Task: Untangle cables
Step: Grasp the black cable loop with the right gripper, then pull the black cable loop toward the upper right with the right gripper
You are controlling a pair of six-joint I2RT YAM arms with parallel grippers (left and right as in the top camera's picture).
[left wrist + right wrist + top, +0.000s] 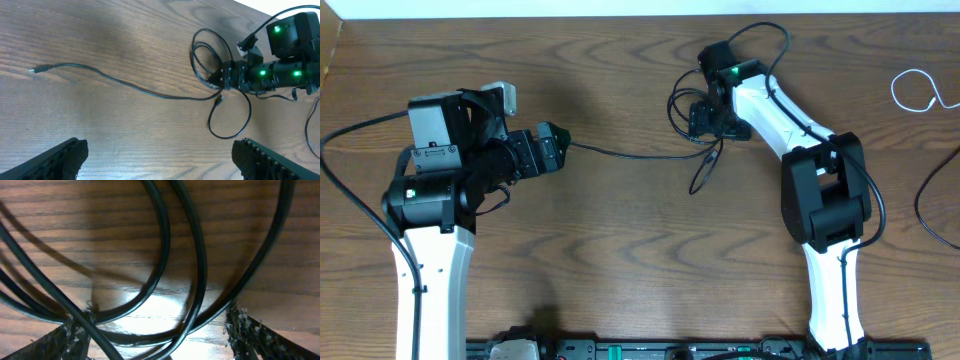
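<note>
A thin black cable [630, 153] lies across the table's middle. Its small plug end [33, 71] lies just ahead of my left gripper [550, 150], and its other end forms a loose coil [682, 108] with a loop [230, 127] hanging toward the front. My left gripper [160, 162] is open and empty, high over bare wood. My right gripper [698, 118] is down on the coil. In the right wrist view its fingers [160, 340] are spread, with several black strands [195, 255] running between them. It also shows in the left wrist view [223, 79].
A white cable [918, 90] lies at the far right back. Another black cable [932, 195] curves along the right edge. The arms' own thicker black wires [350, 200] loop beside the left arm and over the right arm [760, 40]. The wooden table [620, 260] spans the view.
</note>
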